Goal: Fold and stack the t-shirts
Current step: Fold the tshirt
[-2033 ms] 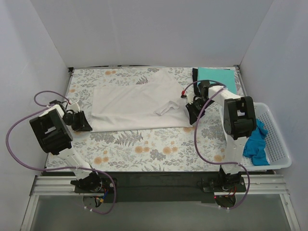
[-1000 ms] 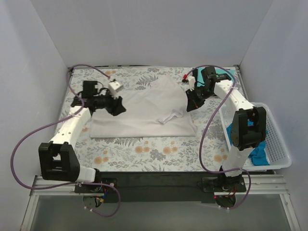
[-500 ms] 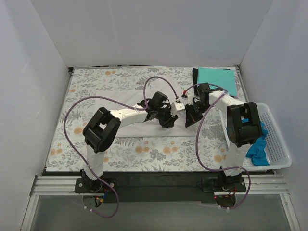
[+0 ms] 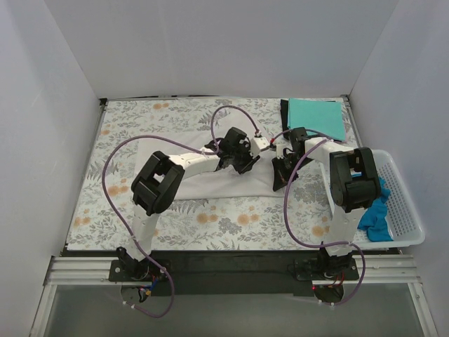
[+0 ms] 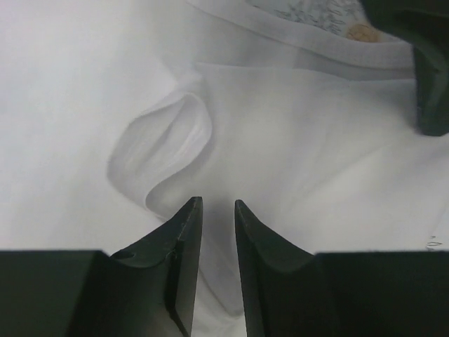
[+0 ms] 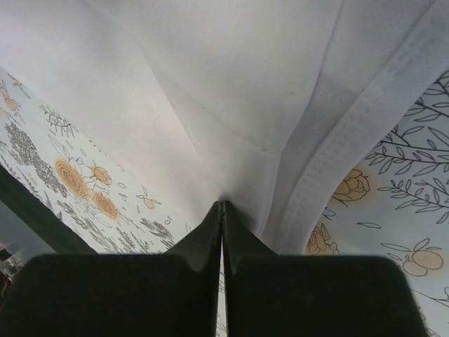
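Observation:
The white t-shirt (image 4: 224,184) lies partly folded in the middle of the floral table cloth. My left gripper (image 4: 245,163) reaches across to its right part. In the left wrist view the left gripper (image 5: 217,202) stands narrowly open just above the white t-shirt (image 5: 295,140), by a raised fold, gripping nothing. My right gripper (image 4: 279,175) is at the shirt's right edge. In the right wrist view the right gripper (image 6: 222,203) is shut on the hemmed edge of the white t-shirt (image 6: 231,84). A folded teal t-shirt (image 4: 316,116) lies on a dark one (image 4: 284,109) at the back right.
A white lattice basket (image 4: 403,203) stands off the table's right edge with a bright blue t-shirt (image 4: 372,210) in it. The floral table cloth (image 4: 210,217) shows in front of the shirt. White walls close in the back and both sides.
My left arm swept from the shirt's left edge across to its right side, folding the cloth over. My right gripper stayed at the right edge.

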Controlling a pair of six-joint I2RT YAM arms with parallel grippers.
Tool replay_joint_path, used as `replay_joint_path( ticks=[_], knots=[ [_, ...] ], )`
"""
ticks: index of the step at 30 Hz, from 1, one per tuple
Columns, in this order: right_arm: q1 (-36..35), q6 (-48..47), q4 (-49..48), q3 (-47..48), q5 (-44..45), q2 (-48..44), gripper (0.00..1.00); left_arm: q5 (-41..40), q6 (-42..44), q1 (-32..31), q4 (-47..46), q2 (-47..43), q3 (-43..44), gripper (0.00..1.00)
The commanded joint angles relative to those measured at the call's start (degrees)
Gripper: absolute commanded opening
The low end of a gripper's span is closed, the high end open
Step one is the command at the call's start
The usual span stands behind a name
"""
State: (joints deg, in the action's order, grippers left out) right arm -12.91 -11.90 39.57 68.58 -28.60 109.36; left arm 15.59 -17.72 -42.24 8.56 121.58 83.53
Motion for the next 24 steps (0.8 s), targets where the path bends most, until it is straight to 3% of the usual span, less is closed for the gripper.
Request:
replay_joint_path(
  ticks=[1, 4, 11, 14, 17, 19, 24],
  knots=[
    [0.1, -0.1, -0.5, -2.2, 4.0, 0.5, 0.01, 0.1, -1.9, 3.8, -1.5, -0.7, 3.3, 0.24],
    [0.1, -0.1, -0.5, -2.3, 5.4, 1.1, 0.01, 3.1, -2.2, 5.5, -1.1, -1.7, 3.9, 0.24],
    [0.1, -0.5, -0.2, -2.7, 6.3, 0.0, 0.01, -2.0, 0.7, 7.9, 2.5, 2.2, 8.1, 0.24],
    [0.1, -1.5, 0.8, -3.4, 5.9, -1.0, 0.01, 2.1, -2.8, 10.9, 3.8, 1.3, 9.7, 0.23],
    [0.1, -2.0, 1.0, -4.7, 5.9, -1.9, 0.01, 14.1, -6.4, 14.5, 3.6, -3.5, 7.8, 0.26],
    [0.1, -2.2, 1.1, -5.5, 5.6, -2.2, 0.01, 20.7, -6.5, 13.9, 3.7, -7.9, 4.4, 0.28],
    [0.1, -2.3, 1.0, -5.6, 5.6, -2.6, 0.01, 24.7, -5.8, 9.1, 8.0, -12.8, -0.8, 0.29]
  ],
)
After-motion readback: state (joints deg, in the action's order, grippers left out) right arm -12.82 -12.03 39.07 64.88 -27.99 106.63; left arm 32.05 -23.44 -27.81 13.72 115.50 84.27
